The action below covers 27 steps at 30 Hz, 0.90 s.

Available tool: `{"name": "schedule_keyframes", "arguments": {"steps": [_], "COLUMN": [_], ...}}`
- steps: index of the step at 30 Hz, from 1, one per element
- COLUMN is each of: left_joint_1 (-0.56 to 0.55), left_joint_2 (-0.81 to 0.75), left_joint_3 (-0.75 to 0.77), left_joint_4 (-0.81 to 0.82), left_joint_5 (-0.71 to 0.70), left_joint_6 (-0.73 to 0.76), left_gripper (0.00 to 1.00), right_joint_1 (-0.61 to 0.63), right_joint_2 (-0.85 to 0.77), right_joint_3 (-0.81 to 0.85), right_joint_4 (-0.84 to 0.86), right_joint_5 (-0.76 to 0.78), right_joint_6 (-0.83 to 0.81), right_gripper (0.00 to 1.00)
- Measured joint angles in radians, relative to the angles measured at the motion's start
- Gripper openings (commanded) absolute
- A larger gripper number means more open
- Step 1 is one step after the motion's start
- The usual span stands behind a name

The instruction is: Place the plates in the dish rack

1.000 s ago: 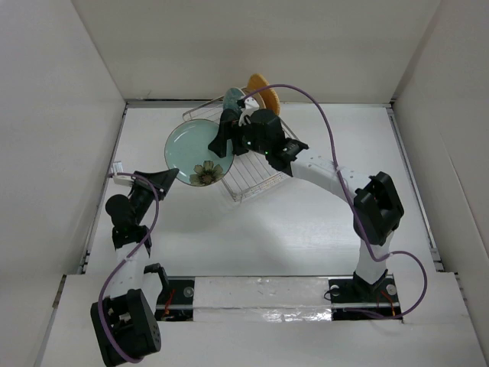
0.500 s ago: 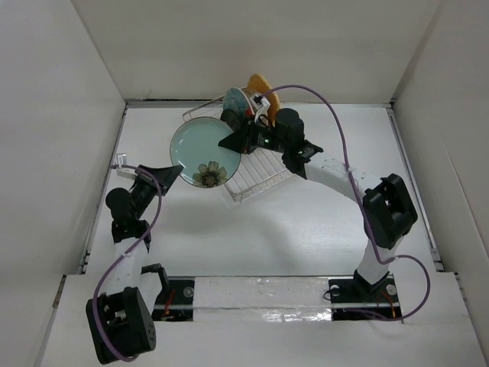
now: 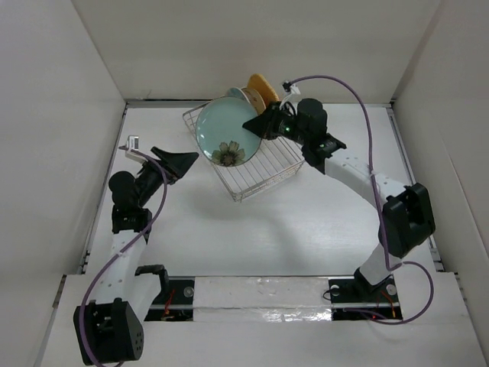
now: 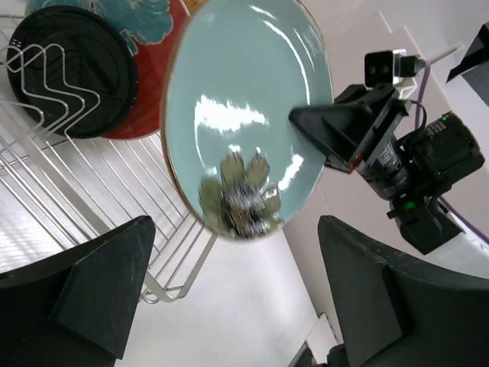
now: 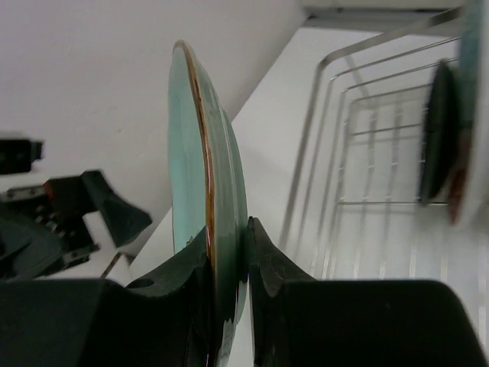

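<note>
A pale teal plate (image 3: pixel 227 130) with a dark flower is held nearly flat over the left side of the silver wire dish rack (image 3: pixel 263 180). My right gripper (image 3: pixel 258 125) is shut on its right rim; the fingers pinch the rim (image 5: pixel 206 153) from both sides in the right wrist view, gripper (image 5: pixel 229 252). My left gripper (image 3: pixel 183 160) hangs open just left of the rack, apart from the plate, gripper (image 4: pixel 237 298). At the rack's back end stand a black plate (image 4: pixel 69 69), a red plate (image 4: pixel 153 46) and a wooden plate (image 3: pixel 260 86).
White walls close in the table on three sides. The rack sits askew at the back centre, its near corner (image 3: pixel 238 195) toward the left arm. The right arm's cable (image 3: pixel 336 80) loops above the rack's right side.
The left gripper has let go of the teal plate and opened. The right gripper shut on the plate's rim and carried it right and back, over the rack.
</note>
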<state>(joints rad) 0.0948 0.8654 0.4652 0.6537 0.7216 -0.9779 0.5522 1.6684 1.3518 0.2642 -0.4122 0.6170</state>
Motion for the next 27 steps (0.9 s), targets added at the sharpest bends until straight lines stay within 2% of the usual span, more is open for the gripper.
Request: {"name": "schedule_keyframes", "arguments": {"steps": [5,8,14,20,27], "left_joint_1": [-0.121,-0.218,-0.359,-0.389,-0.397], "left_joint_2": [-0.055,-0.102,-0.243,-0.366,-0.372], "left_joint_3": [0.086,0.129,0.167,0.163,0.163], "left_joint_4": [-0.2,-0.309,-0.495,-0.587,-0.653], "left_joint_5": [-0.102,-0.177,-0.292,-0.385,-0.436], "left_joint_6": [0.139,0.237,0.428,0.559,0.632], "left_gripper": [0.93,0.93,0.9,0.86,0.84], "right_joint_1": [-0.029,-0.015,0.059,0.123,0.157], "right_joint_2": [-0.006,0.013,0.148,0.342,0.536], "right_joint_3": [0.095,0.203,0.459,0.682,0.822], "right_joint_4": [-0.126,-0.225,-0.306,-0.384,-0.463], "right_joint_5": [0.196,0.346,0.608,0.774,0.842], "right_joint_6": [-0.073,-0.159,-0.331,-0.472,-0.568], "right_gripper": [0.0,0.0,0.0,0.0,0.0]}}
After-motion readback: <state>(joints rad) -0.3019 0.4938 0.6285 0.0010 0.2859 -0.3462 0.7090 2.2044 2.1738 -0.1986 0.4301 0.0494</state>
